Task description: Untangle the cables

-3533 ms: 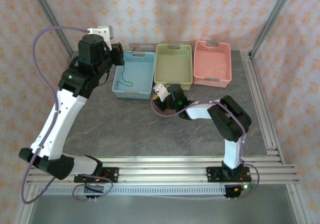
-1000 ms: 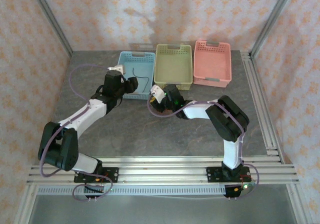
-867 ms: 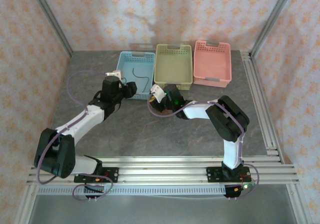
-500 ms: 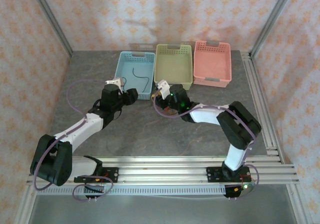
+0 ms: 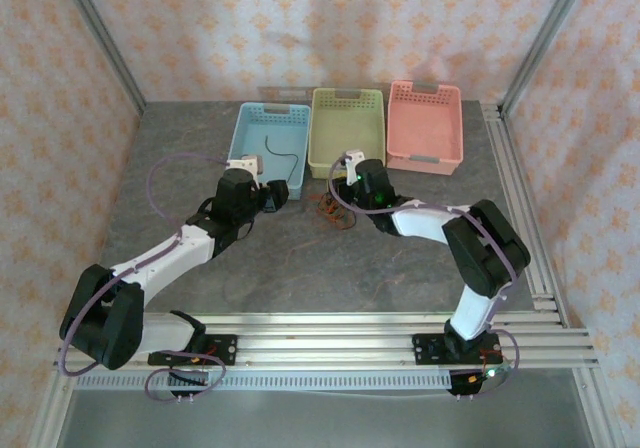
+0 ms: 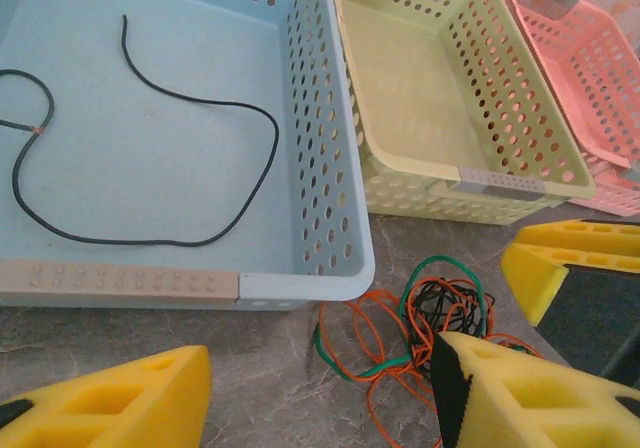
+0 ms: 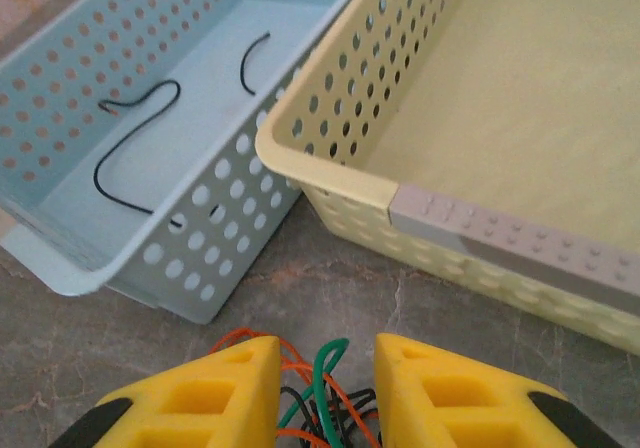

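A small tangle of cables (image 5: 335,211) is seen lying on the grey counter (image 5: 300,268), just in front of the gap between the blue basket (image 5: 240,148) and the yellow basket (image 5: 347,96). Orange, green and black strands are looped together in it. In the left wrist view the tangle (image 6: 420,318) is found just beyond the near right corner of the blue basket (image 6: 340,168), close to the front wall of the yellow basket (image 6: 500,183), with the pink basket (image 6: 580,28) further to the right. A single black cable (image 6: 150,168) is laid loose in a wavy line on the floor of the blue basket, apart from the tangle. It is also seen from above (image 5: 283,158) and from the right wrist (image 7: 140,148). The left claw (image 5: 270,196) is held low near the blue basket's front, and its yellow fingers (image 6: 110,398) are partly open with nothing between them. The right claw (image 5: 340,193) is lowered over the tangle. In its own view (image 7: 320,353) the two yellow fingers (image 7: 200,398) are separated by a narrow gap, within which green, orange and black strands (image 7: 320,388) are seen. Those strands are not pinched.
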Available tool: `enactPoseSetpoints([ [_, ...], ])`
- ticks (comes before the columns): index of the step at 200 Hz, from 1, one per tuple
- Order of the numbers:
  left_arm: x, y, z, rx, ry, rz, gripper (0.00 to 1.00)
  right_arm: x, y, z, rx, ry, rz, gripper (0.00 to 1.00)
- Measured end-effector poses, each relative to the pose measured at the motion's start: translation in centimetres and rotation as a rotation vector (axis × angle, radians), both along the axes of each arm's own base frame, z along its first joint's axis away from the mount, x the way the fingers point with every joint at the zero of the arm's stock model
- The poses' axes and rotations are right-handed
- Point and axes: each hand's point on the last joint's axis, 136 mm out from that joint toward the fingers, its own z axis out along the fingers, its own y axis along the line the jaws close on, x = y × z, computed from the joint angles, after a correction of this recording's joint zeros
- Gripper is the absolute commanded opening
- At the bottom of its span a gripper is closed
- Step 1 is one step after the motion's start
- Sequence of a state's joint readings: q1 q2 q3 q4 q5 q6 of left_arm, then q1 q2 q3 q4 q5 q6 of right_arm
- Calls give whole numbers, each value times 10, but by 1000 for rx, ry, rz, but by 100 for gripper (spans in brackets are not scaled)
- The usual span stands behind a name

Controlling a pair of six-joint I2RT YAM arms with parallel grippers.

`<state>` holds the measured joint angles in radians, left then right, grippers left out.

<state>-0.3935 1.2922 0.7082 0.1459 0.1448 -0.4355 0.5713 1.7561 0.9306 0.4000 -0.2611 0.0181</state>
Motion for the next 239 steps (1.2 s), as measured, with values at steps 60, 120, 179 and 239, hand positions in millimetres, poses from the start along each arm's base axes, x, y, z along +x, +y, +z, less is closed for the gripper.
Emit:
enactPoseSetpoints([
  [60,-1,-1,-2,21,1,-10,60,1,3,-9,-16,64,1,24],
  [120,1,-2,1,19,-4,-9,60,2,6,-25,-35,118,7,32],
  [179,0,-3,1,24,-4,-10,60,5,8,-26,-45,145,1,18],
  [239,0,-2,0,27,-3,-4,60,3,7,-28,-53,156,0,0],
])
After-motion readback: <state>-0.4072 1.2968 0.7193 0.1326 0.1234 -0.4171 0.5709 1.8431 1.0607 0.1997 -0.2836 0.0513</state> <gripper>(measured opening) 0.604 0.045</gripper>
